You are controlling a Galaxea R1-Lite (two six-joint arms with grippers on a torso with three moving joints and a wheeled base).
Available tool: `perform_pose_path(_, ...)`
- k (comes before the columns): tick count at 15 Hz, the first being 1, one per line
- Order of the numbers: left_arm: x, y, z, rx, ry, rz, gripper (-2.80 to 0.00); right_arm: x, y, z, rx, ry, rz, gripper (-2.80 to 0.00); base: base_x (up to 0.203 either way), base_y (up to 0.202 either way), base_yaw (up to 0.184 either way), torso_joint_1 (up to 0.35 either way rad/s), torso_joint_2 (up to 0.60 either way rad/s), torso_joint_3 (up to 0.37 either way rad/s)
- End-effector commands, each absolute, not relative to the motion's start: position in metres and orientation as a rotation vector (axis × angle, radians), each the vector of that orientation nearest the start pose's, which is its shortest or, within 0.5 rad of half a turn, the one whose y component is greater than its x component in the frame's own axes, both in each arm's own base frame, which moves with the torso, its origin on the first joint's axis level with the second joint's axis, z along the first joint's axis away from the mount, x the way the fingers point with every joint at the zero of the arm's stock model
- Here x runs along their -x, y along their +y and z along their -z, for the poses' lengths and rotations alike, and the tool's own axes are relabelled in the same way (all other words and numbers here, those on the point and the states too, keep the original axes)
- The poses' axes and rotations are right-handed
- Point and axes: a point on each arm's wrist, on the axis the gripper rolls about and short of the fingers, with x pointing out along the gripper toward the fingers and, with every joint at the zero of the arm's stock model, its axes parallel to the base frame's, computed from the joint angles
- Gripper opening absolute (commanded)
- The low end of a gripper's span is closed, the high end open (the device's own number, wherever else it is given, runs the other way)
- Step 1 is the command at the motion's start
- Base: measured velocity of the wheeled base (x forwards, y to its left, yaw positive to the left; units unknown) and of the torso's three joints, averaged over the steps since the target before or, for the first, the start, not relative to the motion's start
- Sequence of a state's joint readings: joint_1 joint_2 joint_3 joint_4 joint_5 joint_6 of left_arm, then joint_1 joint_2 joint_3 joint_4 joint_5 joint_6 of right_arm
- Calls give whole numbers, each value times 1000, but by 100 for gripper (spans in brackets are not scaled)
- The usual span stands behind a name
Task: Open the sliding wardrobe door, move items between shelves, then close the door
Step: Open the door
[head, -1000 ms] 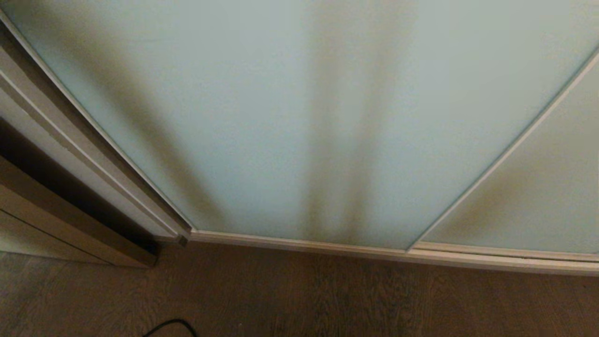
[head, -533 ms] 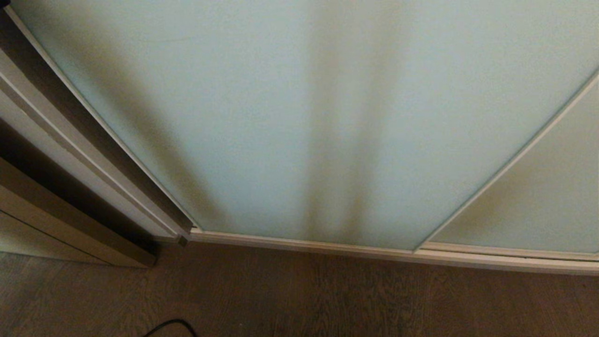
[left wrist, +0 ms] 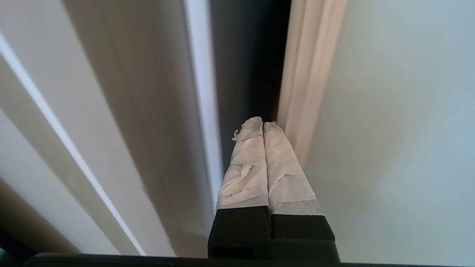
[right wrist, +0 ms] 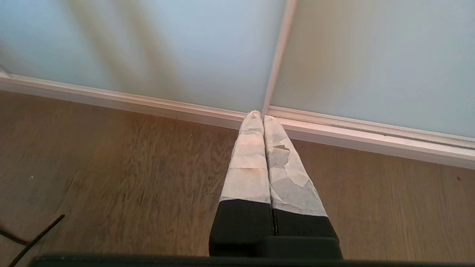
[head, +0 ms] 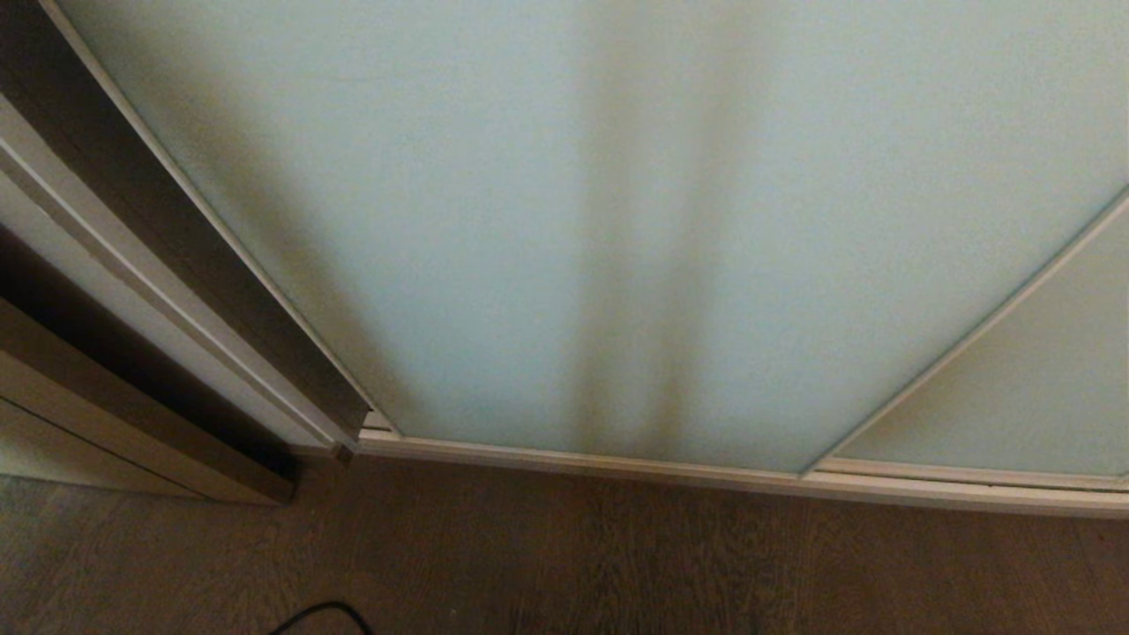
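Wedging my clenched, empty left gripper (left wrist: 263, 124) into the dark gap beside the sliding wardrobe door's (left wrist: 389, 111) frame edge, I levered it open.

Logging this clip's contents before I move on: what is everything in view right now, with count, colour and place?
sliding wardrobe door: one, pale mint frosted glass, cream frame, centre, narrow dark gap at its left edge
second door panel: one, same glass, to the right
bottom track: one, cream-white, along the doors' foot
wardrobe side frame: one, off-white, left
floor: brown wood-grain, foreground
cable: one, black, on the floor
left gripper: shut, tips at the gap by the door's edge
right gripper: shut, above the floor, pointing at the track
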State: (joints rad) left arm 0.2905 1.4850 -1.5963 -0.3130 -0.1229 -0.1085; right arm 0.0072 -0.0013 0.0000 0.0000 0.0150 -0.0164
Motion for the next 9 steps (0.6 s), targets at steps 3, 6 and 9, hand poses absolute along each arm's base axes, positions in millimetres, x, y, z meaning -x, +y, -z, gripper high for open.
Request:
perform_pose_path(3, -215, 46, -436, 32, -431, -72, -280, 23, 0, -75, 17, -2, -23, -280, 0, 0, 0, 0, 0, 0)
perform_pose_path(6, -220, 38, -430, 43, -410, -35, -280, 23, 0, -75, 17, -2, -23, -280, 0, 0, 0, 0, 0, 0)
perform_pose_path(9, -226, 24, -420, 62, -375, 28, -280, 23, 0, -75, 17, -2, -23, -280, 0, 0, 0, 0, 0, 0)
